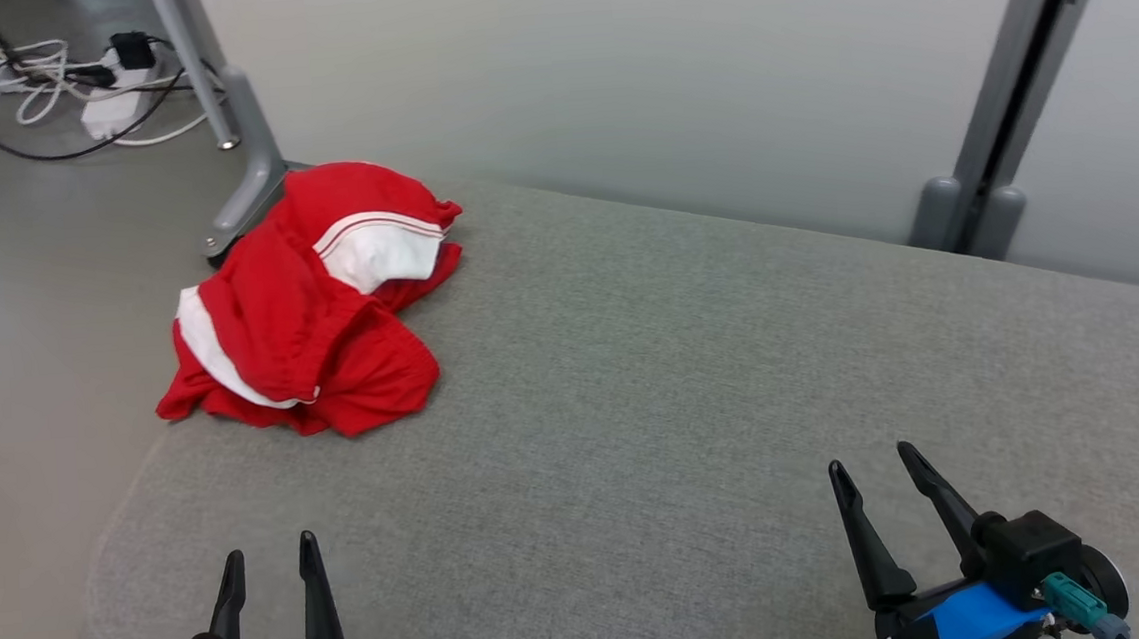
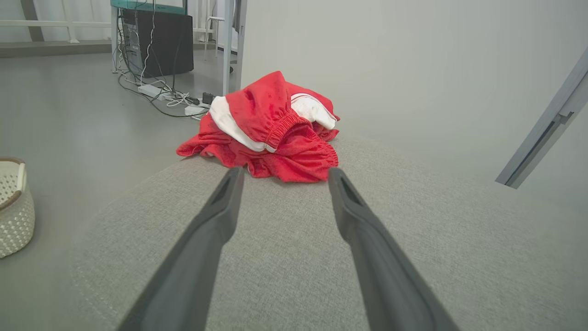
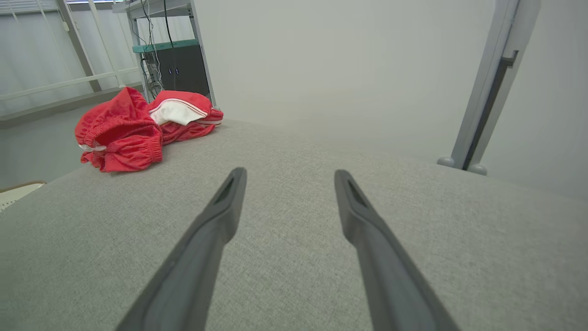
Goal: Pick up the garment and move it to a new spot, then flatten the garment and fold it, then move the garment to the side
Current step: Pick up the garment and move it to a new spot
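Garment (image 1: 303, 308): one, red with white panels and thin white stripes, gathered elastic waistband showing. It lies crumpled in a heap at the far left corner of the grey fabric surface (image 1: 636, 405), with its left hem at or just over the rim. Not flat, not folded.

Grippers: two. Left gripper (image 1: 271, 546) sits at the near left of the surface, its dark fingers spread wide and empty. It points toward the heap and is well short of it. Right gripper (image 1: 871, 457) sits at the near right, fingers likewise spread and holding nothing, well apart from the garment. Bare fabric lies between each gripper and the heap.

Uprights: two, grey metal, behind the surface. One frame leg (image 1: 236, 132) stands just behind the garment, its foot close to the cloth; cannot tell whether they touch. The second upright (image 1: 1015, 98) is at the far right, against the pale wall.

Floor, robot's left: one tangle of cables (image 1: 62, 84) with white power strips. The left wrist view shows one dark computer case (image 2: 158, 43) under a desk beyond them.

Basket (image 2: 16, 211): one, white, woven, brown rim. It stands on the floor off the near left corner of the surface, apart from the garment.
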Robot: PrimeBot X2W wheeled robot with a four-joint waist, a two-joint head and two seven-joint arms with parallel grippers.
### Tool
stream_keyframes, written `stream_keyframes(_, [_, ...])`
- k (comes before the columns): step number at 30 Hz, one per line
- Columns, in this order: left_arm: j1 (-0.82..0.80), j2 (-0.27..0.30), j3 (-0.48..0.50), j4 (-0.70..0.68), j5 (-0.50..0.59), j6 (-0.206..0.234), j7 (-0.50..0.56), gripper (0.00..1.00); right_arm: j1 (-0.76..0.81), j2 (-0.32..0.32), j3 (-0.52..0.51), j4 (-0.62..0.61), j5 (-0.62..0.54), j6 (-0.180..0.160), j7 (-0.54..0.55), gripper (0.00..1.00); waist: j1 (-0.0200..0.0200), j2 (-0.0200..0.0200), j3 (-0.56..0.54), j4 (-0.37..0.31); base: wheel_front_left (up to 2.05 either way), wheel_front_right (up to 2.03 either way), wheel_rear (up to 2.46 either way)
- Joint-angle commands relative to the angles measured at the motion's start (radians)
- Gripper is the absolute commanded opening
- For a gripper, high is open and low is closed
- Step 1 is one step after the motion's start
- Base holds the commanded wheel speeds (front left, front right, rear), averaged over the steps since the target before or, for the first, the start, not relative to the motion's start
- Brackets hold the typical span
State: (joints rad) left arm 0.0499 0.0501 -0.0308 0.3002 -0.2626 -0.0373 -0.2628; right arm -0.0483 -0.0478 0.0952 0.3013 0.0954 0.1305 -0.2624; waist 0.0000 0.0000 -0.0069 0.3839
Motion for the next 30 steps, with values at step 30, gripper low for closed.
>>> stream_keyframes(30, [-0.436,0.262,0.113,-0.057,0.044,-0.068,0.090,1.00,-0.066,-0.005,-0.065,-0.029,-0.088,0.000,-0.004,1.00,0.0000,0.0000,0.144,0.016,0.00,0.00,0.00])
